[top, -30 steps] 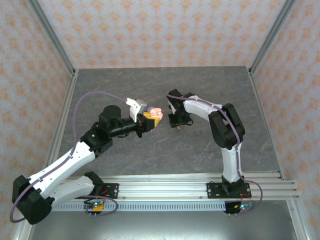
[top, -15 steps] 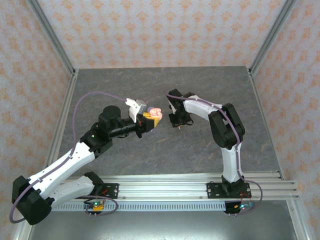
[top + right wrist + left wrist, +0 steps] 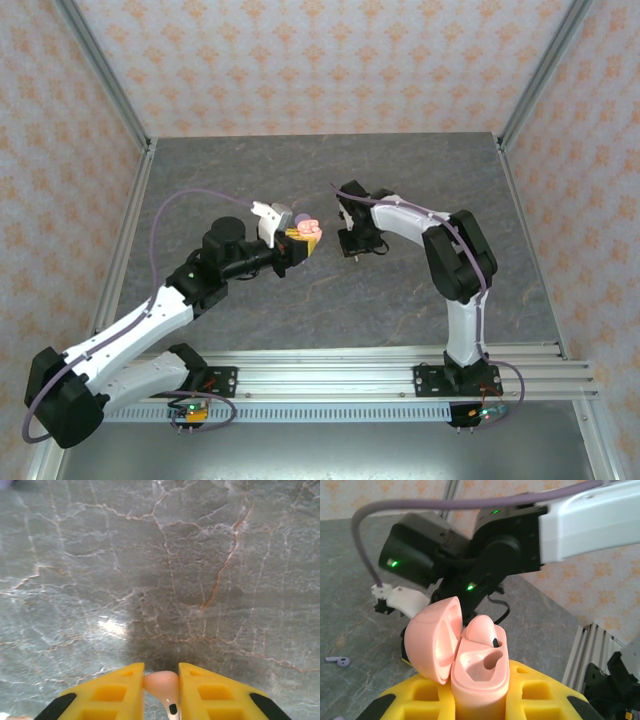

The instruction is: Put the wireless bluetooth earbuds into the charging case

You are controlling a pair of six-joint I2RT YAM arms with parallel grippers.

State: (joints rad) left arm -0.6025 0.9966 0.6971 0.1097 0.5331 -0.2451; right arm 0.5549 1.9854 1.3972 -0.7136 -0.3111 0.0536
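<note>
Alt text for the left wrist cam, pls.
An open salmon-pink charging case stands clamped between the yellow fingers of the left gripper, lid swung to the left, one pink earbud seated at the back and the near socket empty. Behind it the right arm hangs over the grey table, where a lilac earbud lies at far left.
</note>
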